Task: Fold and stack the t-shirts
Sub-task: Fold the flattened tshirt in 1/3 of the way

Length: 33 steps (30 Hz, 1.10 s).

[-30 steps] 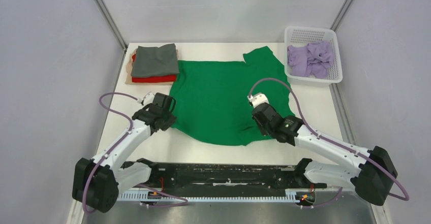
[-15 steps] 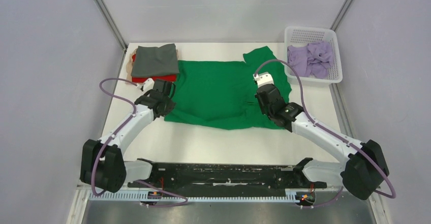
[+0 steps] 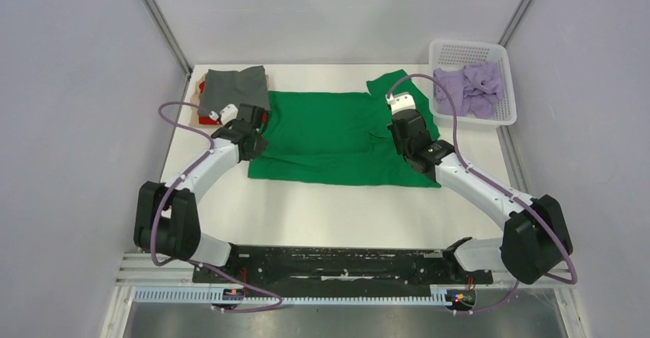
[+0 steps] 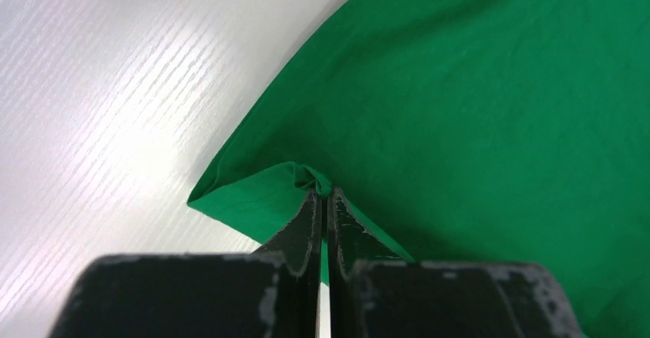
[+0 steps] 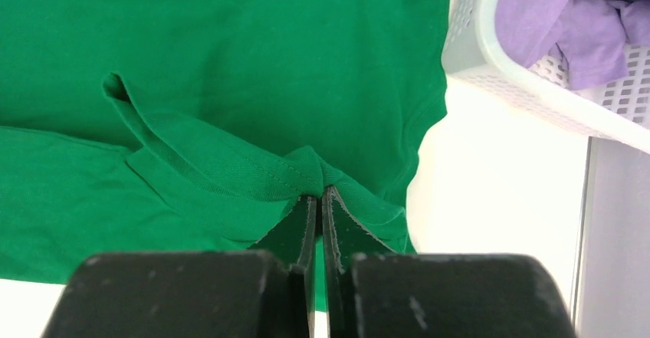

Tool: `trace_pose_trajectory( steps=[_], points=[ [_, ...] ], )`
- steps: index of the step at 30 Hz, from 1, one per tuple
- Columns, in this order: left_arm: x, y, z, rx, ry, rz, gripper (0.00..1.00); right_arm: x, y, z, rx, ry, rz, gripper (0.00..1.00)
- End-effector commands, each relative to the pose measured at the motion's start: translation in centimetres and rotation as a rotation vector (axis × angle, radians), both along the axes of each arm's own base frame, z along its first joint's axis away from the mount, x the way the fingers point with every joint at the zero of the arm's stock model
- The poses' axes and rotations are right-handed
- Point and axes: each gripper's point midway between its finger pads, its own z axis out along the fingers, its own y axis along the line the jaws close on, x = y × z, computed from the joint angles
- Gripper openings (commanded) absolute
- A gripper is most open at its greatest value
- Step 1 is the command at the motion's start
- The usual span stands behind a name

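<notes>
Left arm (image 3: 201, 172), right arm (image 3: 481, 189) both reach far forward, wrists low. Left hand (image 4: 322, 194), right hand (image 5: 320, 194) each pinched closed on bright green cloth t-shirt (image 3: 329, 135).

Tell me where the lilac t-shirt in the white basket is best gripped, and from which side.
Grip the lilac t-shirt on a raised fold at the top of its heap, coming straight down from above. It lies crumpled inside the white basket, whose walls block a sideways approach. The right pincer is nearer, but it and the left pincer are shut on the green t-shirt.
</notes>
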Motion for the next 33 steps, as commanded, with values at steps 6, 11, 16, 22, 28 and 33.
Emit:
trace_pose_trajectory(
  steps=[6, 11, 16, 22, 28, 33],
  points=[
    [3.9, 0.8, 0.0, 0.048, -0.004, 0.007, 0.02, 3.4, -0.3, 2.4, 0.011, -0.091, -0.014, 0.0],
    [5.5, 0.5, -1.5, 0.051, 0.026, 0.013, 0.02, 4.8, -0.3, 1.6, -0.005, -0.076, -0.016, 0.01],
    [6.4, 1.1, -2.9, 0.054, 0.054, 0.065, 0.33, 6.6, -0.5, -0.4, -0.026, -0.046, -0.058, 0.05],
    [8.6, 1.6, -0.8, 0.08, -0.004, 0.088, 0.95, 10.5, -2.5, -2.2, -0.086, -0.049, -0.172, 0.18],
    [9.9, 0.6, 2.7, 0.016, -0.133, 0.067, 1.0, 11.9, -4.7, -1.7, -0.17, -0.048, -0.306, 0.98],
    [9.2, -1.0, 3.2, -0.055, -0.146, -0.007, 1.0, 10.0, -3.4, -0.7, -0.048, -0.072, -0.222, 0.98]
  ],
)
